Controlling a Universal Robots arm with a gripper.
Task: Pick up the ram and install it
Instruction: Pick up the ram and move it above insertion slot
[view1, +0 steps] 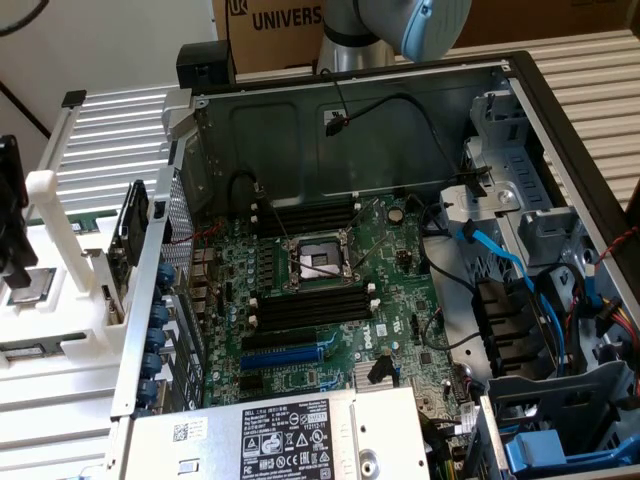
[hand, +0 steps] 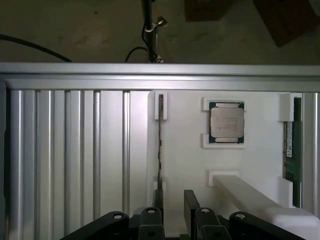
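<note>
My gripper (hand: 174, 196) hangs open over a white fixture (hand: 185, 165) that stands outside the computer case. A ram (hand: 160, 145) stands on edge in white clips, seen as a thin dark line. It runs up to one of my fingers (hand: 157, 200) and is not between them. A second green ram stick (hand: 290, 145) with a pale label stands at the fixture's far side. In the exterior view the gripper (view1: 12, 215) is at the far left over the fixture (view1: 60, 300). The black memory slots (view1: 310, 308) lie on the motherboard beside the CPU socket (view1: 318, 262).
A processor chip (hand: 226, 122) lies in a pocket on the fixture, with a raised white bar (hand: 240, 190) close by. Ribbed aluminium profile (hand: 65, 165) borders the fixture. The case wall (view1: 150, 300), blue cables (view1: 500, 260) and the power supply (view1: 290, 440) surround the motherboard.
</note>
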